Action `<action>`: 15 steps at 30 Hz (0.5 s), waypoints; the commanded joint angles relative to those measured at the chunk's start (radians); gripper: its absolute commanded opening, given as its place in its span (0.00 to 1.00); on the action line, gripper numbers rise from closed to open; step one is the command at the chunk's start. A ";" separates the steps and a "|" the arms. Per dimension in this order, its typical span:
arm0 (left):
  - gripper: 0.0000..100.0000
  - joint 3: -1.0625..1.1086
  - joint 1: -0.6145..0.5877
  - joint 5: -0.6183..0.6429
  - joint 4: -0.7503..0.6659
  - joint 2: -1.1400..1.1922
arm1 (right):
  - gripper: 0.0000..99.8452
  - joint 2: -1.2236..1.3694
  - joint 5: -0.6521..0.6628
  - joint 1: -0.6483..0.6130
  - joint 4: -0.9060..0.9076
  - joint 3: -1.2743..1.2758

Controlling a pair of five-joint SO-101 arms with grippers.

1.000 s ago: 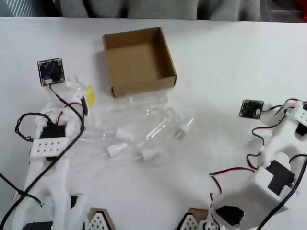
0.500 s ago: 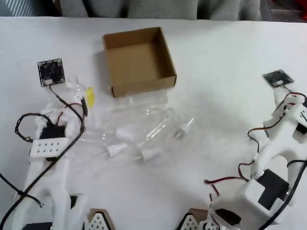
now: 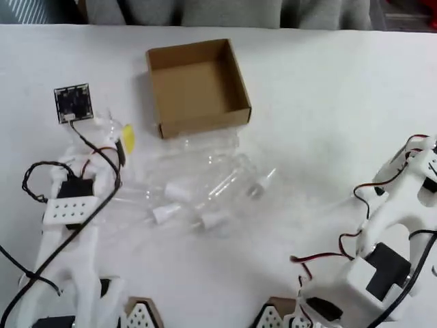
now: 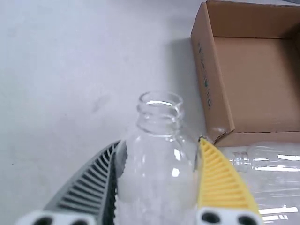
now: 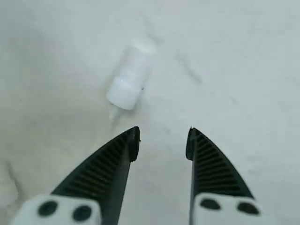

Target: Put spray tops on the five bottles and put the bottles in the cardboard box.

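My left gripper (image 4: 160,143) is shut on a clear, capless bottle (image 4: 159,164), held upright between its grey and yellow fingers; in the high view this gripper (image 3: 113,133) is at the left of the table, near the cardboard box (image 3: 198,85). The box is open and nothing shows inside. Several clear bottles (image 3: 212,171) lie in a heap in front of the box, with white spray tops (image 3: 176,191) among them. My right gripper (image 5: 161,140) is open just above the table, with a white spray top (image 5: 131,77) lying a little ahead of its fingertips. The right arm (image 3: 403,198) is at the right edge.
In the left wrist view another clear bottle (image 4: 267,159) lies beside the box's near corner (image 4: 215,133). The left arm's cables (image 3: 41,181) loop over the table at the left. The arm bases (image 3: 273,314) stand along the front edge.
The right arm has swung to the right, and its wrist camera board has left the high view. The left arm and its bottle have not moved.
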 commanded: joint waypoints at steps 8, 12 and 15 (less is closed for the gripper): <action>0.02 -0.011 -0.008 -0.002 -0.014 -0.045 | 0.14 0.133 -0.285 -0.088 -0.119 -0.023; 0.02 -0.011 -0.008 -0.002 -0.014 -0.045 | 0.14 0.162 -0.333 -0.107 -0.180 -0.025; 0.02 -0.011 -0.008 -0.002 -0.014 -0.045 | 0.14 0.166 -0.342 -0.107 -0.214 -0.025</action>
